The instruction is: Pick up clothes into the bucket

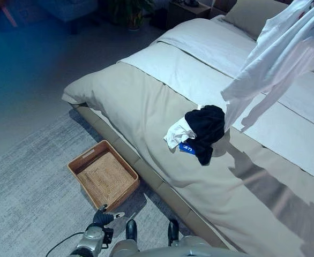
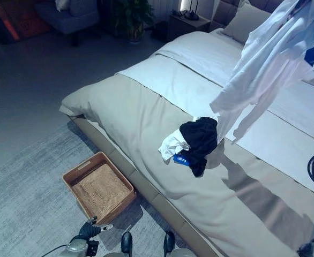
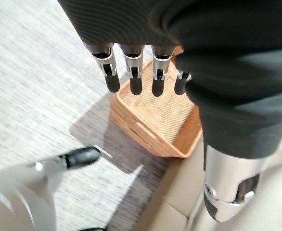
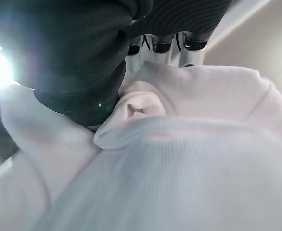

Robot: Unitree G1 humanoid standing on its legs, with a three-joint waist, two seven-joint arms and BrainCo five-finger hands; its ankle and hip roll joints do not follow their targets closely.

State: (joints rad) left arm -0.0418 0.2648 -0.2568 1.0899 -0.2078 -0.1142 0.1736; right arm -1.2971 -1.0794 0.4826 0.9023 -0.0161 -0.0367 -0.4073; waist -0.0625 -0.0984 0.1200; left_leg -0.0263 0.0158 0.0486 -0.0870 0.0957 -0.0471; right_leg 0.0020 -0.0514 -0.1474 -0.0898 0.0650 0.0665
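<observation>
A white long-sleeved garment (image 1: 285, 48) hangs in the air over the far right of the bed, its sleeves dangling. My right hand (image 4: 161, 45) is curled into its bunched white cloth (image 4: 189, 144). On the beige cover lies a pile with a black garment (image 1: 206, 127) and a white piece (image 1: 177, 134) with a blue tag. An empty wicker basket (image 1: 106, 176) sits on the rug beside the bed. My left hand (image 1: 102, 217) hangs low, just near of the basket, with straight fingers (image 3: 132, 72) and nothing in it.
The bed (image 1: 146, 107) runs diagonally from lower right to upper right, its low frame edge next to the basket. A pillow (image 1: 251, 13) lies at the head. A nightstand (image 1: 186, 10), a plant (image 1: 130, 13) and an armchair (image 2: 71, 19) stand at the back. The grey rug (image 1: 28, 193) spreads to the left.
</observation>
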